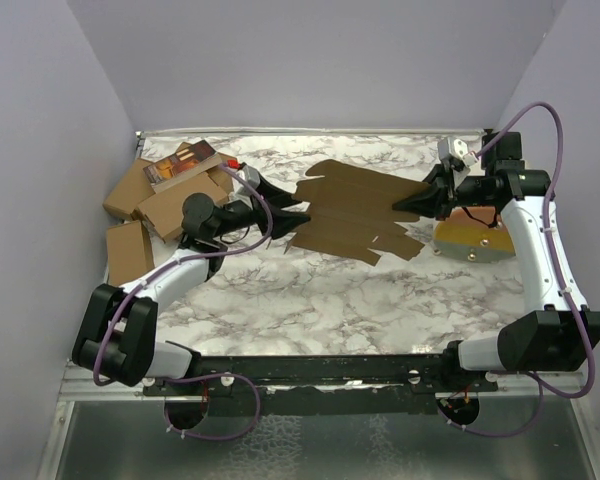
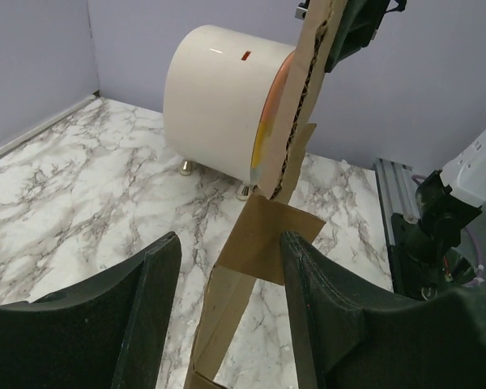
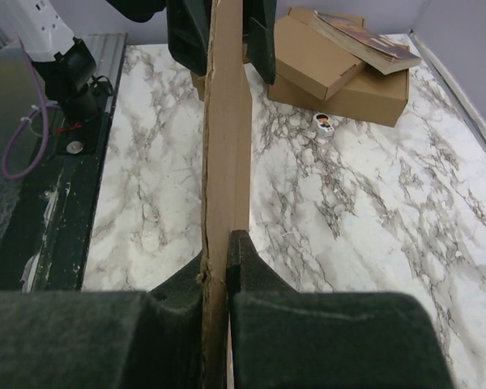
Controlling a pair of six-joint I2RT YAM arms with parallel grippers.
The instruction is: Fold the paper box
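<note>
The paper box is a flat brown die-cut sheet with flaps, held above the marble table between the two arms. My right gripper is shut on its right edge; in the right wrist view the sheet stands edge-on, clamped between the jaws of the right gripper. My left gripper is open at the sheet's left edge. In the left wrist view the sheet runs edge-on between the spread fingers of the left gripper, touching neither of them.
A large white cylinder with an orange rim lies on its side under the right arm; it also shows in the left wrist view. A heap of brown cartons with a book on top fills the back left corner. Purple walls enclose the table.
</note>
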